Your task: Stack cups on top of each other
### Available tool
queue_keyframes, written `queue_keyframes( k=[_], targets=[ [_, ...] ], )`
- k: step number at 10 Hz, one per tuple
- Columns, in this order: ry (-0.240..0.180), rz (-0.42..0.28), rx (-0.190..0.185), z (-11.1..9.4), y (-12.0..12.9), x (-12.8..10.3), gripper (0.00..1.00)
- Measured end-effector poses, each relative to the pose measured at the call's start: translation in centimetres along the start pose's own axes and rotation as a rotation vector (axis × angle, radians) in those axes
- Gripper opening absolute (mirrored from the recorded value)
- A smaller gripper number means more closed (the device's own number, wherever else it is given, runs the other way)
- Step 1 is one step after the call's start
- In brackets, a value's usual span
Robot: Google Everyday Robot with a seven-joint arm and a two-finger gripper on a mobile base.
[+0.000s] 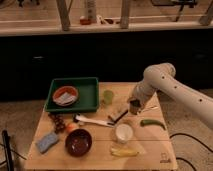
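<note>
One sponge (47, 142), blue, at 8 o'clock on the table (100, 157). At 1 o'clock from it, a dark cluster of grapes (57, 121), with a small orange fruit (71, 127) just beside. At 11 o'clock on the table, a green tray (85, 97) holding a red dish (65, 95) with something white inside. Dark red bowl (78, 142) at 7 o'clock, upright, near the front edge. White utensil (92, 120) lying flat between tray and bowl. Pale cup (107, 96), yellow-green, upright at 12 o'clock, just beside the tray's right wall and apart from the white cup. Dark-edged block (120, 114) at 5 o'clock from the pale cup, lying flat, not stacked. White cup (123, 133) upright at 6 o'clock from the block, banana (124, 151) beyond it at the front edge. Gripper (134, 106) pointing down at 1 o'clock from the block, well above the table; how far open, and whether holding anything, impossible to tell. Green pepper (152, 123) at 4 o'clock from the gripper.
</note>
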Motion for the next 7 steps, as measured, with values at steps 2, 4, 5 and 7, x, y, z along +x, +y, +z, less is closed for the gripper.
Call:
queue_keyframes(
  k=[2, 4, 5, 7],
  targets=[
    [0.014, -0.026, 0.01, 0.4, -3.4, -0.2, 0.0],
    [0.025, -0.043, 0.018, 0.4, -5.7, -0.4, 0.0],
    [0.032, -0.047, 0.02, 0.3, -6.2, -0.4, 0.0],
    [0.043, -0.059, 0.021, 0.2, -7.4, -0.4, 0.0]
  ],
)
